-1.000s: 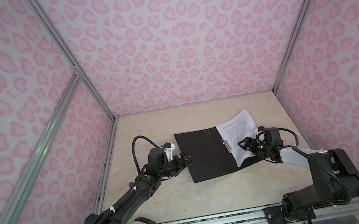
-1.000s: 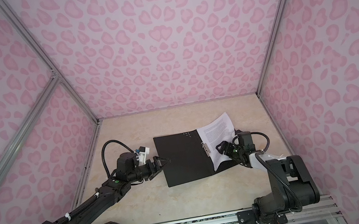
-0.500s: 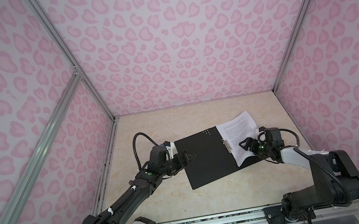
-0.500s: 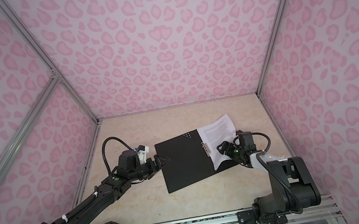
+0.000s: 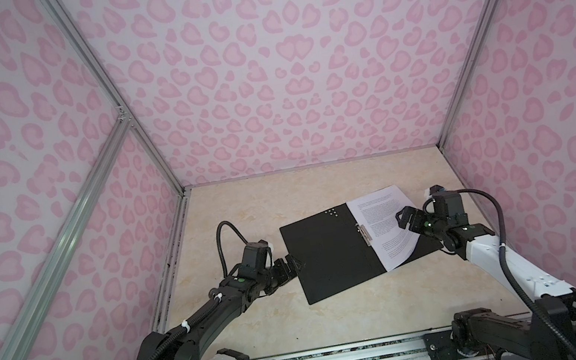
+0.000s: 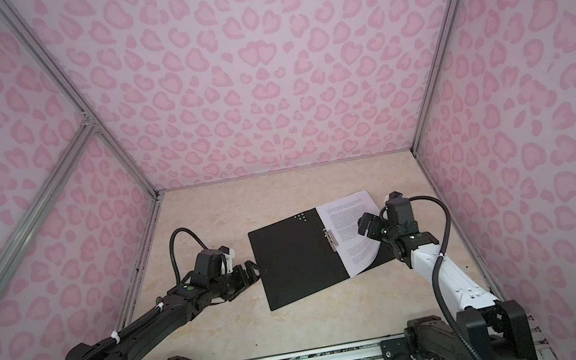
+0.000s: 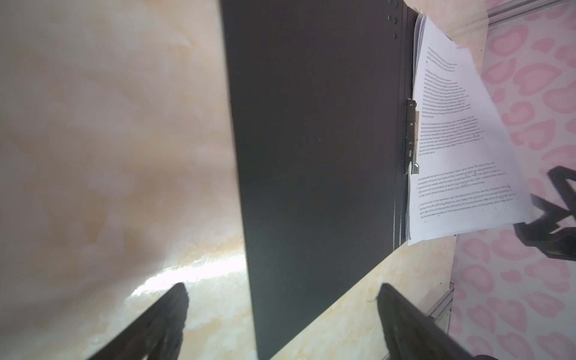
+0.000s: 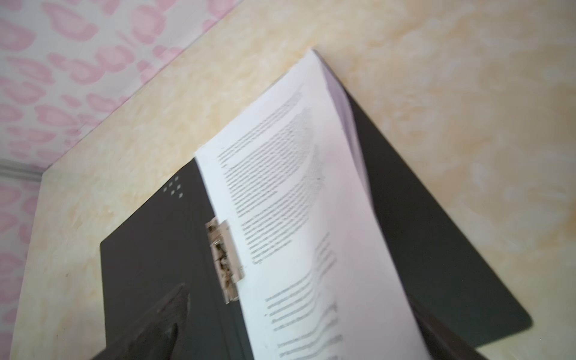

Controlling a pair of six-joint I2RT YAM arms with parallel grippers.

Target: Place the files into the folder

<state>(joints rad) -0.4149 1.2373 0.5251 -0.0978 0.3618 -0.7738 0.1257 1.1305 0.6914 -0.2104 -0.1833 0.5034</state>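
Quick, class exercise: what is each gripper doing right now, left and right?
Left gripper: open, holding nothing, at the edge of the open black folder.
Right gripper: open, fingers either side of the white printed paper sheets, not pinching them.

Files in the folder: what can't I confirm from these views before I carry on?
Sheet count: the edges of the files are too thin to count in the left wrist view.
Whether the metal clip pins them all: it covers their edges there.
Part of the files' outer edge: the right gripper covers it in both top views.
Outside of the folder: face down, hidden.
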